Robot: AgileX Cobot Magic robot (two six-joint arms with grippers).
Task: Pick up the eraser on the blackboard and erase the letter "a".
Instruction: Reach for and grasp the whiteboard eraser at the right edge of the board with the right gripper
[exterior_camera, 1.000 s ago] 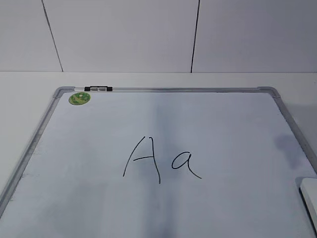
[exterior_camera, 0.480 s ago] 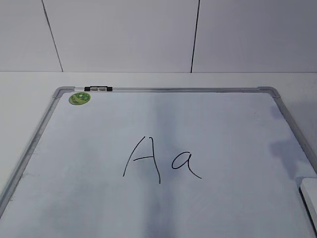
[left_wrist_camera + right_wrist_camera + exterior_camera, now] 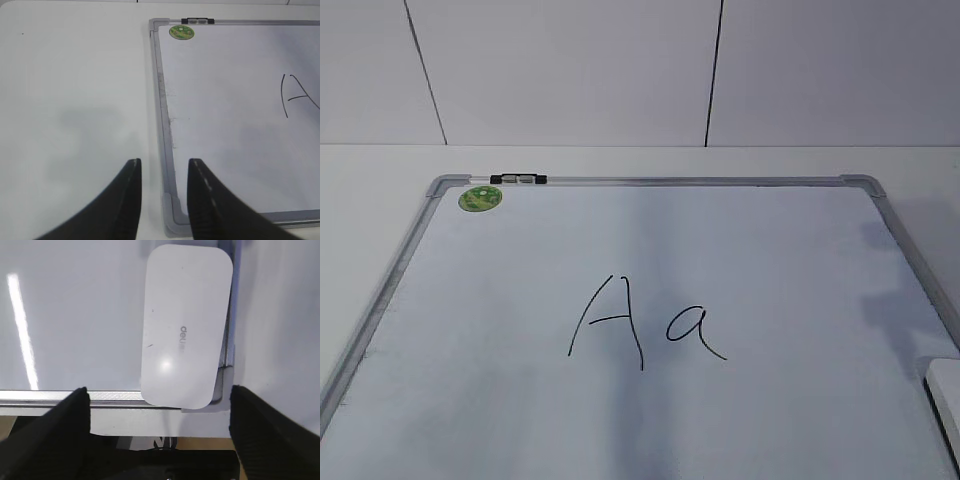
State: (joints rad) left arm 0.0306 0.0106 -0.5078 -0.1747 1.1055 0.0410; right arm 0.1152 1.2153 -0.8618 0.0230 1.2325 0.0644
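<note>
Both claws gape: right claw (image 3: 159, 405) above the eraser (image 3: 184, 327), left claw (image 3: 164, 170) empty.

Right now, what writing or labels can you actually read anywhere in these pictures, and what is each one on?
"A": capital letter handwritten in black marker on the blackboard.
"a": the letter "a" in the same marker, just right of the capital.
"deli", seemingly: small grey lettering on the eraser; its last letters are washed out by glare.
Green sticker: some print, too small to read.
</note>
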